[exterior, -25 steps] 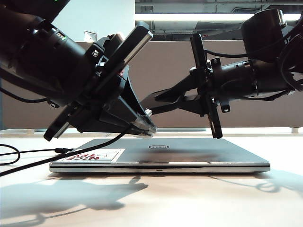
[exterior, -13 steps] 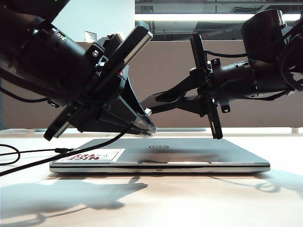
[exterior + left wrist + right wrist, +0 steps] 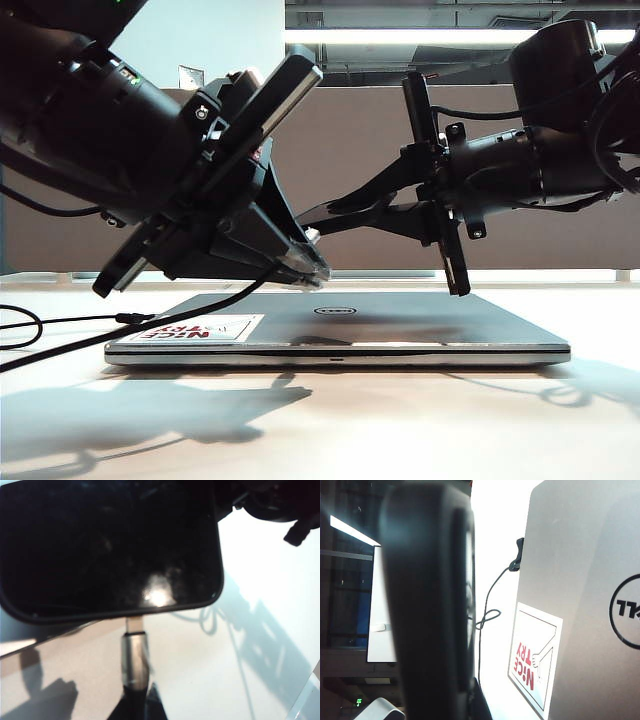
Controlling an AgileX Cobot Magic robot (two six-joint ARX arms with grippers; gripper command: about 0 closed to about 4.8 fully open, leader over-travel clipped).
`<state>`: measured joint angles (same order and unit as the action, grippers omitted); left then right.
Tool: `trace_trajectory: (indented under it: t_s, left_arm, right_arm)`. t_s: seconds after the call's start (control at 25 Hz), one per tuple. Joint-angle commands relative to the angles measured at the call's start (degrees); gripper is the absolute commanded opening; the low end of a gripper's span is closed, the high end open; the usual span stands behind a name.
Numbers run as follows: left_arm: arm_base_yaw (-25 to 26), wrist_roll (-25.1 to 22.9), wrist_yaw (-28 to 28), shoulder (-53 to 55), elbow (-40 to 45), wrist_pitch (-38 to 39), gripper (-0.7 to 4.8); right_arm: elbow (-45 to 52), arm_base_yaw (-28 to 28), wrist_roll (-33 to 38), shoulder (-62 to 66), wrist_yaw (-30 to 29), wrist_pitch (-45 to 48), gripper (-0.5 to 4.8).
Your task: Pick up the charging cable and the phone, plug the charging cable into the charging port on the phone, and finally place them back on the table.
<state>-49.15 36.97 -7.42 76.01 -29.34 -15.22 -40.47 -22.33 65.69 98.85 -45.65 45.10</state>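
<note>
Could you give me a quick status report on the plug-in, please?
Left gripper shut on charging cable, its plug tip at the phone edge. Right gripper shut on phone, above the laptop. Nothing between plug and phone.

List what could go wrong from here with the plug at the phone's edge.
1. In the left wrist view the charging cable plug, pinched in the shut left gripper, meets the phone edge; whether it is seated is unclear, so any misalignment could bend it.
2. The right gripper holds the phone in the air above the laptop; a slip would drop it there.
</note>
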Motion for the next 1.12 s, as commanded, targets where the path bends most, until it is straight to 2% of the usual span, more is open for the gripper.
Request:
trace_trajectory:
  t_s: [0.04,0.32,1.12]
  left_arm:
    - [-0.15,-0.04,0.09,-0.13,-0.11,-0.76,-0.06]
    - [-0.13,1.4,0.09,-0.13,-0.13,-0.94,-0.06]
    - [-0.09,1.36,0.09,0.0,-0.11,-1.7,-0.06]
  right_arm:
    - [-0.37,-0.17,0.07,-0.46,-1.25,2.78,-0.06]
    - [-0.37,-0.24,-1.95,-0.46,-1.73,3.41,-0.06]
    - [-0.37,-0.55,-5.33,-0.46,-3.26,5.29,-0.06]
